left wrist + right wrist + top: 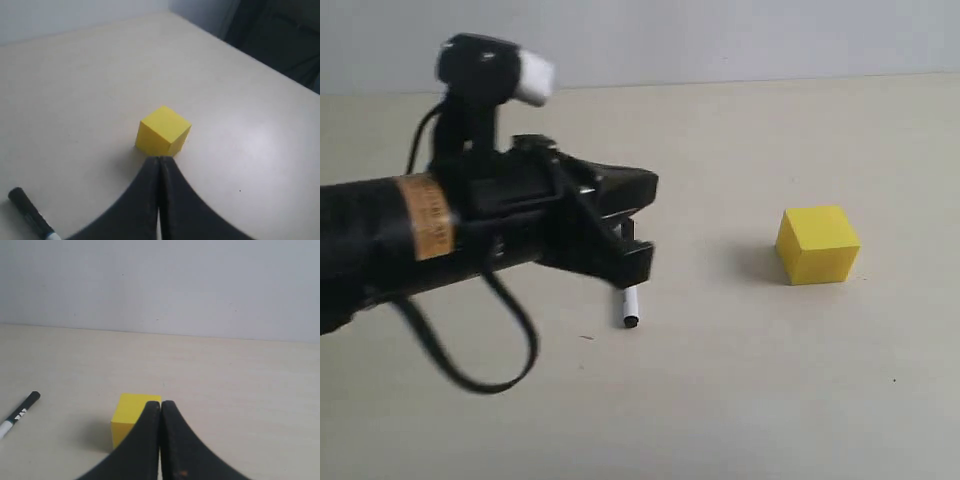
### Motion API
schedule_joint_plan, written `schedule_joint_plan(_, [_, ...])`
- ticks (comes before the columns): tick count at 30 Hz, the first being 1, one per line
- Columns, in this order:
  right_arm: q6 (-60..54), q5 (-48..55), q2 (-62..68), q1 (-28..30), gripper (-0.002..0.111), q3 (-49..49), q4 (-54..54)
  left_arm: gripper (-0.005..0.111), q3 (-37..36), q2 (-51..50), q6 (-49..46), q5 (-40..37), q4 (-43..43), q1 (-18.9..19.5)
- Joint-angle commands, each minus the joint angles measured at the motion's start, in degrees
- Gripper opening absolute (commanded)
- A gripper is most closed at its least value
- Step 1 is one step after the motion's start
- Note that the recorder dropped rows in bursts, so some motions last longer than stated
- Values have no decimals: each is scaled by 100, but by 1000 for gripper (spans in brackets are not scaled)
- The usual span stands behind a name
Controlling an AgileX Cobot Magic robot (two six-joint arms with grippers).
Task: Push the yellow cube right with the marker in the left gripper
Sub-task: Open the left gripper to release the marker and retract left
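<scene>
The yellow cube [818, 245] sits on the pale table, right of centre. My left gripper [638, 262] hovers well to the cube's left, its black fingers pressed together with nothing between them. The marker [629, 306] lies loose on the table just under that gripper, only its white barrel end and black tip showing. In the left wrist view the gripper [159, 159] is shut and points at the cube [164, 131], with the marker [30, 214] off to one side. In the right wrist view the right gripper [160, 402] is shut and empty, with the cube [127, 415] and marker [19, 414] beyond it.
The beige tabletop [740, 400] stretches around the cube. A black cable [510, 370] loops down from the left arm. In the left wrist view the table's edge [240, 47] runs against dark surroundings. The right arm does not show in the exterior view.
</scene>
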State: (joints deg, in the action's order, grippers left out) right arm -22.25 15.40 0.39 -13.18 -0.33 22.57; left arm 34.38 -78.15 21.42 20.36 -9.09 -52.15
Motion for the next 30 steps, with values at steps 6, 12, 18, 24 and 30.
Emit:
schedule_joint_plan(6, [-18, -25, -39, 29, 0, 33, -4, 0, -1767, 2398, -617, 37, -64, 888])
schedule_joint_plan(12, [-18, -25, -39, 29, 0, 33, -4, 0, -2027, 3299, -617, -1068, -64, 1102])
schedule_joint_plan(18, [-18, -25, -39, 29, 0, 33, -4, 0, -2038, 3485, -617, -1135, -64, 1102])
schedule_joint_plan(24, [-18, -25, -39, 29, 0, 33, -4, 0, -2038, 3484, -617, -1135, -76, 1102])
schedule_joint_plan(30, [-18, -25, -39, 29, 0, 33, -4, 0, -2038, 3484, -617, -1135, -76, 1102])
